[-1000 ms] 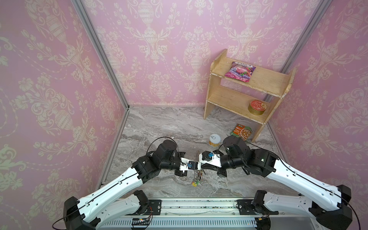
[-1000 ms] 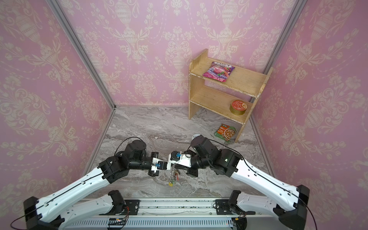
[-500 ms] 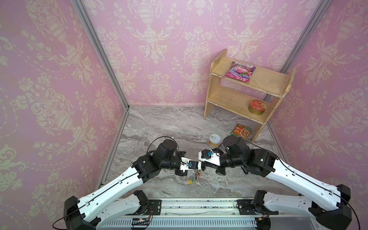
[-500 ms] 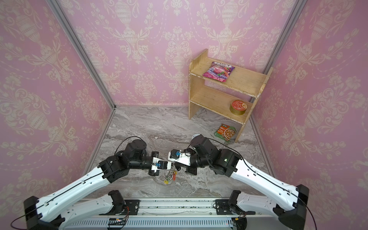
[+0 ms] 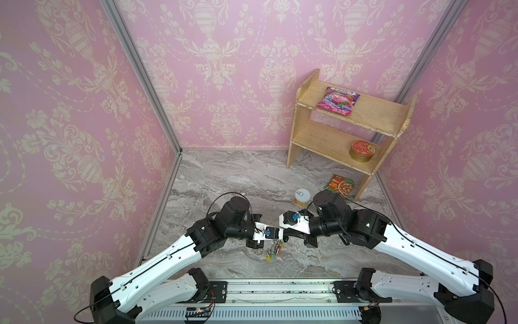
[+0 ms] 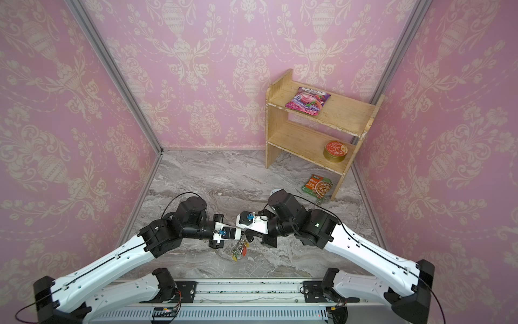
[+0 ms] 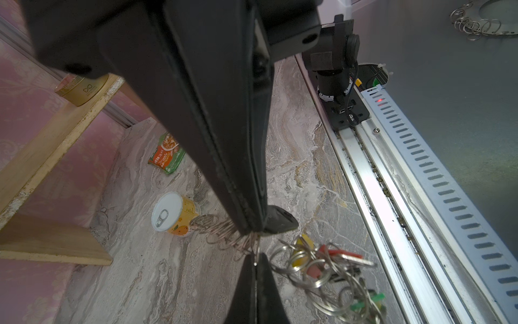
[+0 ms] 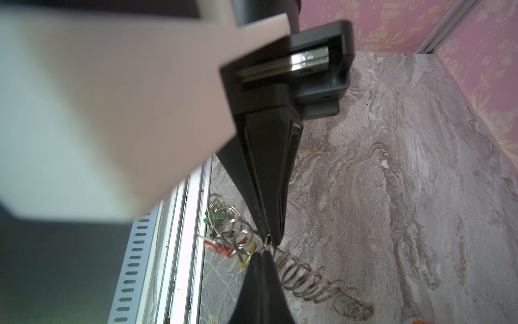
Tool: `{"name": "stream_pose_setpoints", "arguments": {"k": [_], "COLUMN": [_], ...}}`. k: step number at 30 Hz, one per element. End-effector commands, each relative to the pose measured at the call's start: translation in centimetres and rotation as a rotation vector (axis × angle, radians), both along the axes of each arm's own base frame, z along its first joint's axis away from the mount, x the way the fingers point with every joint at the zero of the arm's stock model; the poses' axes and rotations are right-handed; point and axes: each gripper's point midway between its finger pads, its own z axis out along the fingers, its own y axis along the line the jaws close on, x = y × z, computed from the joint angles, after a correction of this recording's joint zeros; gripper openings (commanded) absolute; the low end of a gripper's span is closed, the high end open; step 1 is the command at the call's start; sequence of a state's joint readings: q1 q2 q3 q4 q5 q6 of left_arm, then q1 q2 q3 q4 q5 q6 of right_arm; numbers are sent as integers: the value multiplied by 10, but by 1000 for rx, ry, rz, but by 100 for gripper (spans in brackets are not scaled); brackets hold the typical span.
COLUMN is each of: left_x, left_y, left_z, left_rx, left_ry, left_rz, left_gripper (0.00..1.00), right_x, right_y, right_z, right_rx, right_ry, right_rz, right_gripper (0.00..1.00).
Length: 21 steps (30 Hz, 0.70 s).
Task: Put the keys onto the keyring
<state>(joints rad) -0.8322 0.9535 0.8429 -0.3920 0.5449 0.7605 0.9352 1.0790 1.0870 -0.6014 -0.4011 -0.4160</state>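
Both grippers are meeting tip to tip, closed, above the keyring [image 5: 273, 250].
The left gripper [image 7: 255, 258] is pinching a ring. The black key [image 7: 280, 221] is jutting beside the right gripper [image 7: 251, 231], pointing toward the rail [image 7: 392, 196]. The keyring's chain is hanging from the gripper tips.

Shiny metal keyring [image 7: 326, 276] with glossy plastic tags [image 7: 340, 254]; matt black plastic key [image 7: 280, 221]; bare, rough-edged wooden shelf [image 5: 372, 112]; smooth marble-look table [image 5: 238, 179].
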Motion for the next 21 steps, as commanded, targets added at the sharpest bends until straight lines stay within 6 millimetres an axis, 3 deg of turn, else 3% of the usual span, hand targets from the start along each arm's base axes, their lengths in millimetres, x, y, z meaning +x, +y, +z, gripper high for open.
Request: {"name": "stream_pose_setpoints", "arguments": {"k": [1,21], "left_x": [6,8], "left_y": [-4,-3], "left_z": [29,32], "left_rx": [-69,-93], "left_ry": [-29,-2], "left_rz": [16,25], "left_gripper": [0,0], "right_x": [-13,-21], "right_y": [2,0], "right_z": [-5,-2], "right_rx": [-12,-13], "right_ry": [72,86], "right_rz": [53,82], "right_gripper": [0,0]}}
